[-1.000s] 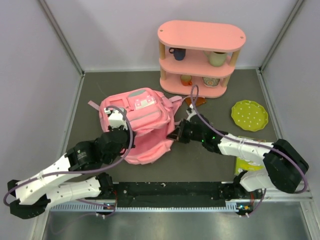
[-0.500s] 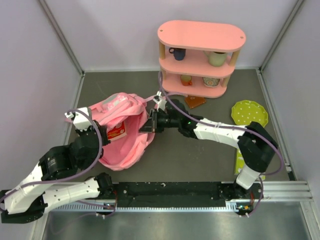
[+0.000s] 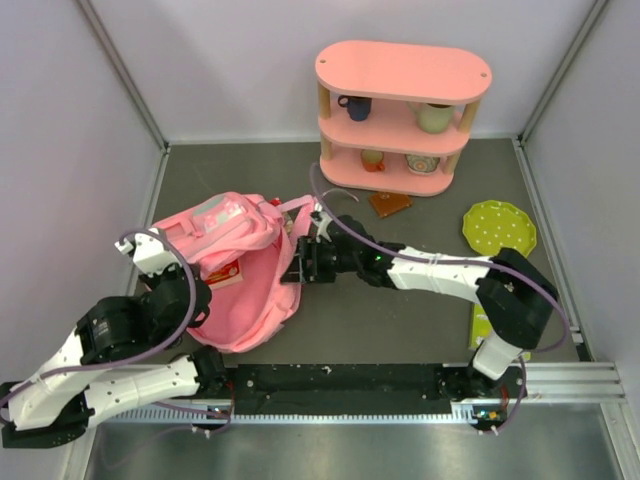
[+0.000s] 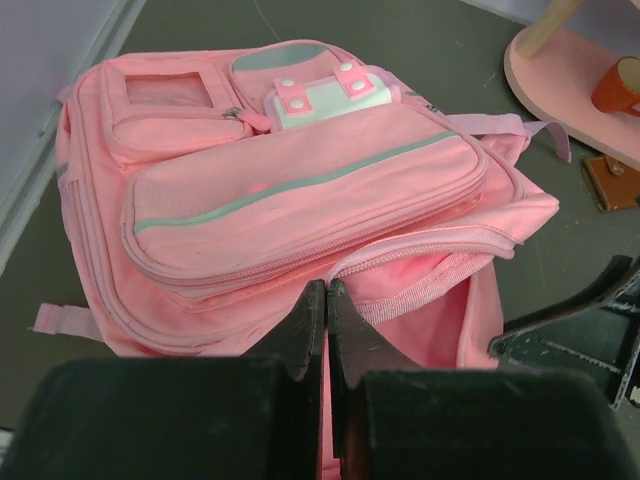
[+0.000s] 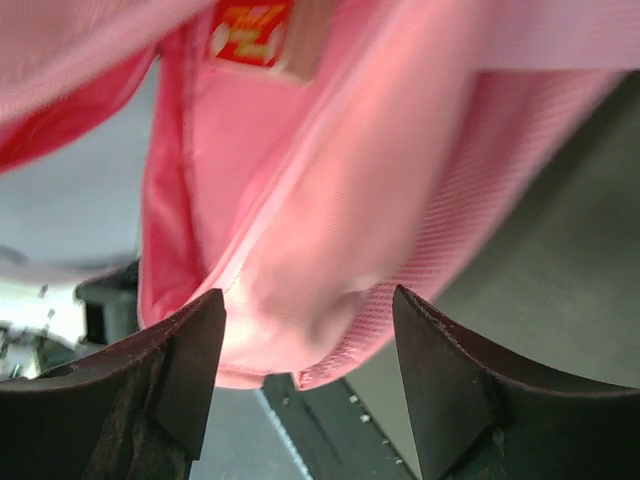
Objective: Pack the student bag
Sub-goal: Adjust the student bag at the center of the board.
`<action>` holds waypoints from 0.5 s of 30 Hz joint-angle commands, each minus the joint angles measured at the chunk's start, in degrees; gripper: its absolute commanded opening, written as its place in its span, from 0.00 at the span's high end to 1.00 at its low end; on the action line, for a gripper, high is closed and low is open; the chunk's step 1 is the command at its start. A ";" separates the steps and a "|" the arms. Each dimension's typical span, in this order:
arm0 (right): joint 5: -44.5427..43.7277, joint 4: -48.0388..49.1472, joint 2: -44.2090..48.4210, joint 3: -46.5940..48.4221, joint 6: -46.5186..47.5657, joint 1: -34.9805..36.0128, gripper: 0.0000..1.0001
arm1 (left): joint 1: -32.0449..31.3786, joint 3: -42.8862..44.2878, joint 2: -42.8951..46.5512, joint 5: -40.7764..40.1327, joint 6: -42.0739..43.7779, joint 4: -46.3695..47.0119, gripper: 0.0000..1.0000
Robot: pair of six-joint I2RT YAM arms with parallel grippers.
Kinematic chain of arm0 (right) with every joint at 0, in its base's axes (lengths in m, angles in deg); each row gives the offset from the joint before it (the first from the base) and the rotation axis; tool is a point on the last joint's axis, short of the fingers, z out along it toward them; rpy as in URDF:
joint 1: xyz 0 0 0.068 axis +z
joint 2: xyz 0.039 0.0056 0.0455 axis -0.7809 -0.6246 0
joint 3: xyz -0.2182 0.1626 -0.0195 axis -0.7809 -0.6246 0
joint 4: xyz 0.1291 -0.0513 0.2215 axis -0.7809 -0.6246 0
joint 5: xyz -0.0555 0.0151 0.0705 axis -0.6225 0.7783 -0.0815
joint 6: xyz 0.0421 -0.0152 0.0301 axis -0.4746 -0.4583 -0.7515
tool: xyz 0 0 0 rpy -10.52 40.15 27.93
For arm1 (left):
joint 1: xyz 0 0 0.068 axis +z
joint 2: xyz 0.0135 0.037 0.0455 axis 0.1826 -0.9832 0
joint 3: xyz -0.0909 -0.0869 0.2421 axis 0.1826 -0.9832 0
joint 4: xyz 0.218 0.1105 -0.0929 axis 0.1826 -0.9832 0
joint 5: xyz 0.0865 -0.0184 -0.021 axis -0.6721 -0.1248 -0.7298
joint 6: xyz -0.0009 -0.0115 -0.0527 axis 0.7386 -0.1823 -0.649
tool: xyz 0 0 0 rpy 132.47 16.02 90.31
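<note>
Worryingly, right end effector [image 5: 308, 300] is gaping, left end effector [image 4: 325, 292] alone is clamping the student bag [image 4: 290, 190]: opening risks collapsing.

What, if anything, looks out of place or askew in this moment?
The student bag lies slumped, its main mouth gaping, one edge pinched in the left tool. A small brown flat item lies askew on the table before the pink shelf.

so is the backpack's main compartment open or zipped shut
Open: the student bag gapes wide, its pink lining and a red label showing inside.
</note>
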 commanded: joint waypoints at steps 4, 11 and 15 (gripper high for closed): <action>-18.52 -6.80 7.62 1.38 4.46 -6.50 0.33 | 0.04 -0.64 2.46 -4.38 -11.22 -11.94 1.00; -32.58 -23.31 -6.34 18.77 8.00 -7.03 0.34 | 0.12 -1.25 7.74 -4.29 -11.85 -11.86 1.00; -35.67 -25.44 -11.10 19.76 5.19 -8.26 0.39 | 0.03 0.15 8.01 -4.99 -10.61 -12.04 1.00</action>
